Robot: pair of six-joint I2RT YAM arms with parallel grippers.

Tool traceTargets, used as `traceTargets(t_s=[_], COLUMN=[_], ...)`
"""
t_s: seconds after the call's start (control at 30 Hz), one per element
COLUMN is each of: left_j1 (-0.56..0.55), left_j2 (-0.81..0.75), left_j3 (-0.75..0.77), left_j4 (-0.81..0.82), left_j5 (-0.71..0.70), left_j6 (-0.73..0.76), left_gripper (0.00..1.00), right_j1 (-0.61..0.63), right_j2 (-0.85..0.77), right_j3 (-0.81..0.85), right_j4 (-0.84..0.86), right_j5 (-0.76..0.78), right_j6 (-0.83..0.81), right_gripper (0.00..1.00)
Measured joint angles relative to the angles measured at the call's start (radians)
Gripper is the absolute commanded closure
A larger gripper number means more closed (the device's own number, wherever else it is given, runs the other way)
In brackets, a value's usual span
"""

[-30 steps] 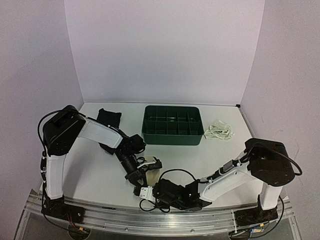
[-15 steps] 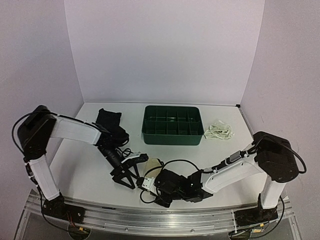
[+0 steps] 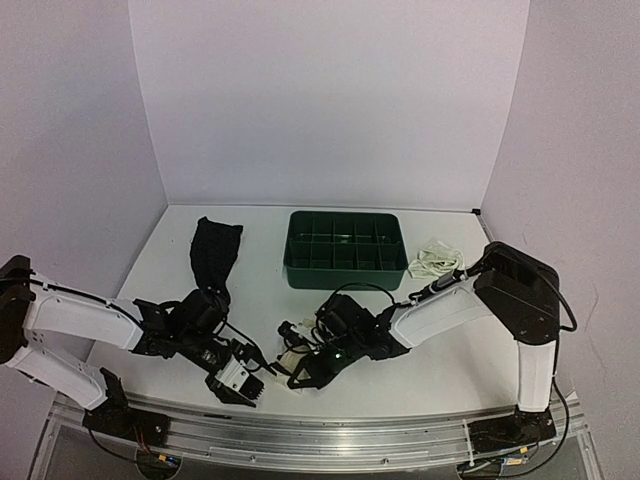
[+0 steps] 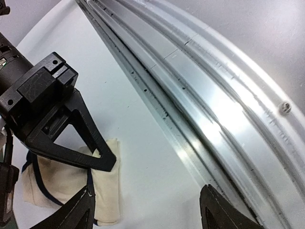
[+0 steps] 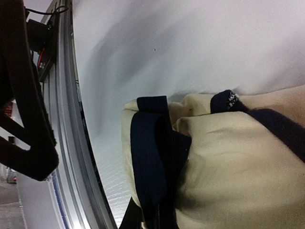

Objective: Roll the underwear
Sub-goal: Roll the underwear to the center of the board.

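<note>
The cream underwear with dark edge trim lies bunched near the table's front edge. My right gripper is shut on it; in the right wrist view the folded cream underwear and its trim fill the lower right. The left wrist view shows the right gripper pinching the cream underwear. My left gripper hangs open just left of it, holding nothing, fingers wide apart. The black underwear lies flat at the back left. The white underwear sits crumpled at the back right.
A green divided tray stands at the back middle. The metal rail runs along the table's near edge, close under both grippers. The left arm lies low across the front left.
My left gripper let go of the cream underwear, opened and drew back left toward the near edge. My right gripper closed on the cloth and shifted slightly away from the rail.
</note>
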Motion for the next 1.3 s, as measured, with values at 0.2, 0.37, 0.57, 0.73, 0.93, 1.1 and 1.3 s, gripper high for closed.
traceTargets(t_s=[0.2,0.37,0.57,0.73,0.93,1.1,1.3], left_j1=[-0.002,-0.005,-0.015,-0.017,-0.019,-0.019,-0.011], left_j2=[0.109,0.188,0.253,0.280,0.317,0.375,0.490], left_j3=[0.016,0.054,0.083,0.117,0.212,0.361,0.502], left_j4=[0.174,0.219,0.234,0.183,0.032,-0.179,-0.427], left_j5=[-0.110,-0.150,-0.182,-0.186,-0.185,-0.148,-0.028], left_j6=[0.028,0.050,0.047,0.043,-0.004,-0.081,-0.188], left_gripper=[0.49,0.56,0.77,0.93,1.00,1.00,1.00], right_j1=[-0.048,-0.054,-0.055,-0.056,-0.058,-0.050,-0.037], right_j2=[0.055,0.060,0.060,0.060,0.054,-0.055,-0.288], right_j3=[0.006,0.006,0.006,0.006,0.005,-0.046,-0.230], right_j4=[0.065,0.071,0.069,0.069,0.059,0.027,0.054], right_j5=[-0.167,-0.192,-0.197,-0.197,-0.192,-0.106,0.124], right_j6=[0.083,0.109,0.115,0.115,0.109,0.051,-0.097], right_gripper=[1.00,1.00,1.00,1.00,0.65,0.36,0.33])
